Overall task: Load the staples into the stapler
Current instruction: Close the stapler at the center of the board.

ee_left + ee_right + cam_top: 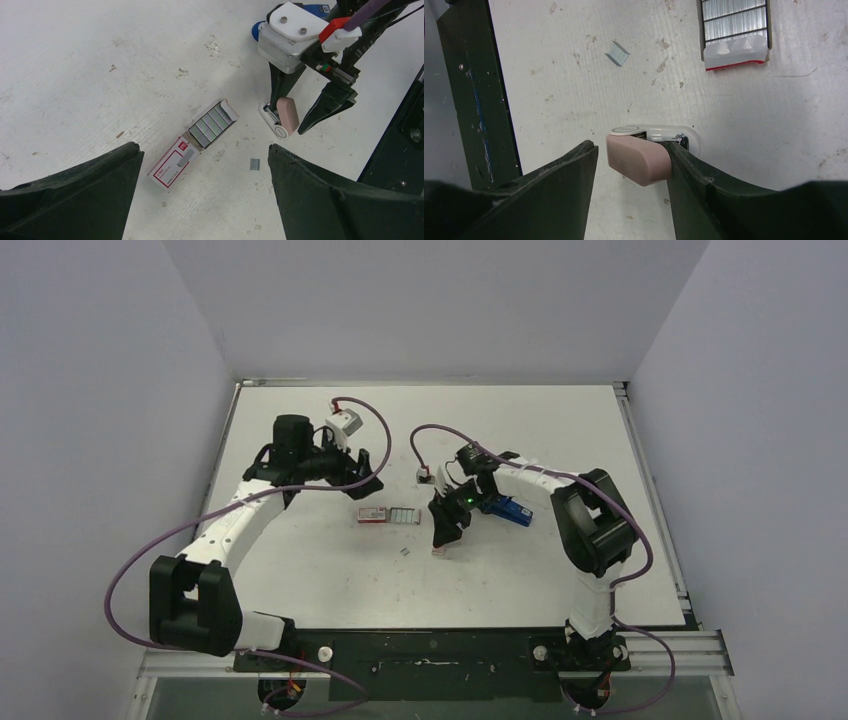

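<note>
While straddling the pink stapler (639,165) with right tool (630,152) spread, has the right thing between its fingers; leaves blue stapler (507,508) lying just beside, open staple box (195,142) under spread left tool (205,200).

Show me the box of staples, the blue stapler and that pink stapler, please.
staple box (192,144), left wrist view, at its sleeve's open end.
blue stapler (510,510), top external view, on its blue body.
pink stapler (639,162), right wrist view, on its pink face.
</note>
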`<state>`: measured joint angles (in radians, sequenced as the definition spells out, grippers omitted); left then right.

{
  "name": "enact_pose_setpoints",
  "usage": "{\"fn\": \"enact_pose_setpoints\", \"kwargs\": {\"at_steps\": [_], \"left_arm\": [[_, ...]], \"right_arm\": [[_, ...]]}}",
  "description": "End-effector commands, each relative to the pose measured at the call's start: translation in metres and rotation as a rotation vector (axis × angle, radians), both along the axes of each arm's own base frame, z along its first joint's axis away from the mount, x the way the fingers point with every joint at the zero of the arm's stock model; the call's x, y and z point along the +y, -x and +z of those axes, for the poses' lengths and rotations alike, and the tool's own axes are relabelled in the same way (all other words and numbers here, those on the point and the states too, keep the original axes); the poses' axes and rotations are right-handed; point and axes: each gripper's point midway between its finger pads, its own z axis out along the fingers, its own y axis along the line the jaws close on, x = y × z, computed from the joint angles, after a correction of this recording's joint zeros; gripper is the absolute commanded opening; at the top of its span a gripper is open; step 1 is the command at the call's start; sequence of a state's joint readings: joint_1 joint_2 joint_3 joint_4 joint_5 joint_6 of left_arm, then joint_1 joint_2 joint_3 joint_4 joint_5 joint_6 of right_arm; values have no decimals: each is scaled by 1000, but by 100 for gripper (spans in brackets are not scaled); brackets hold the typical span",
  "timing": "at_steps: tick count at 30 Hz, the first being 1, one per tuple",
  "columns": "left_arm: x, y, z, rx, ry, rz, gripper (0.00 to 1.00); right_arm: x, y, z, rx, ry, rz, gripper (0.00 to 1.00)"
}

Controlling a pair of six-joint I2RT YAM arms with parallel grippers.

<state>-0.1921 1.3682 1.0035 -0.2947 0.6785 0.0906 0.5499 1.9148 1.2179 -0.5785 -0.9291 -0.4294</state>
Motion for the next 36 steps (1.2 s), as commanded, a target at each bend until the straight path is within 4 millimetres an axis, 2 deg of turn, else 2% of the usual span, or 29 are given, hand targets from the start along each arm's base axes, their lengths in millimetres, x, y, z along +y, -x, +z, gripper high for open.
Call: {"fn": "enact_pose_setpoints", "kwargs": {"at_steps": [1, 9, 15, 20, 30, 36], "left_arm": [[-10, -1, 4, -70, -50, -34, 97], [-39, 17, -22, -55, -82, -45, 97], [-59, 26, -45, -11, -117, -67, 97], [-72, 29, -47, -14, -123, -98, 97], [-82, 28, -53, -26, -113, -119, 97], [-85, 24, -54, -46, -107, -118, 97]], "right_arm": [[-7, -20, 6, -69, 17, -10, 56], [-13, -29, 21, -113, 0, -23, 65], [-15, -31, 27, -135, -10, -23, 68], [-16, -34, 30, -151, -17, -10, 70], [-17, -49, 45, -175, -62, -15, 72], [-26, -60, 45, -171, -42, -48, 73]]}}
